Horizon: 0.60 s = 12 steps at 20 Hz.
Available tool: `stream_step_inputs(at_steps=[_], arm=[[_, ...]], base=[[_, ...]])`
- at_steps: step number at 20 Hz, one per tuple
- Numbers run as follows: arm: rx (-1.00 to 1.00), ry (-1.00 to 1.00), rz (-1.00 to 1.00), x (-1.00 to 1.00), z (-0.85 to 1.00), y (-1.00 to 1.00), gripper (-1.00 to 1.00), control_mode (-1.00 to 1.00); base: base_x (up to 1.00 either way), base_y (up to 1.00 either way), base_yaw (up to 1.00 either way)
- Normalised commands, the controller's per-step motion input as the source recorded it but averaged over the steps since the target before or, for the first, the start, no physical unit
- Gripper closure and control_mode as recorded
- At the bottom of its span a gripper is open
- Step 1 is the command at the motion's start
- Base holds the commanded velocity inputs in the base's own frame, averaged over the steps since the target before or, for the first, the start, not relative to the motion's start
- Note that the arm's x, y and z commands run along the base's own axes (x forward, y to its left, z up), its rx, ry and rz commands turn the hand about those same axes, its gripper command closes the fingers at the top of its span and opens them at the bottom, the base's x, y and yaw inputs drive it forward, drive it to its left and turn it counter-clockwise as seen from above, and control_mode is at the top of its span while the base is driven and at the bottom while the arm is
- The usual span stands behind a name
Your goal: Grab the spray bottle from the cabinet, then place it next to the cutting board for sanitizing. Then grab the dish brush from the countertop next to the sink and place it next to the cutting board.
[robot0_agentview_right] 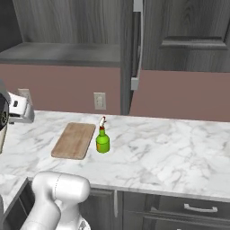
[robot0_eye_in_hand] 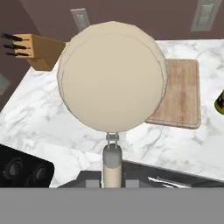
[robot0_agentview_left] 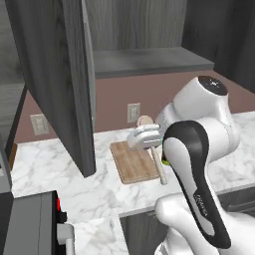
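The gripper (robot0_agentview_left: 149, 141) is clamped on the dish brush (robot0_eye_in_hand: 111, 83), apparently by its thin handle, holding it above the countertop (robot0_agentview_right: 170, 148) to the left of the cutting board (robot0_agentview_right: 74, 140). The spray bottle (robot0_agentview_right: 102, 140) stands just beside the board's right edge.

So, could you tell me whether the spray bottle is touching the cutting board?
Apart. In the right base view the spray bottle stands on the countertop just right of the cutting board, with a thin strip of marble between them.
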Motion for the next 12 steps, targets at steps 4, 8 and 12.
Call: stream_step_inputs(at_steps=[4, 8, 12], arm=[[-0.09, 0.02, -0.14, 0.3, -0.87, 0.58, 1.0, -1.0], [-0.03, 0.0, -0.26, 0.56, -0.94, 0.36, 1.0, -1.0], [0.01, 0.0, -0.22, 0.64, -0.73, 0.04, 1.0, -1.0]], base=[[0.0, 0.0, 0.0], [0.0, 0.0, 0.0], [0.0, 0.0, 0.0]])
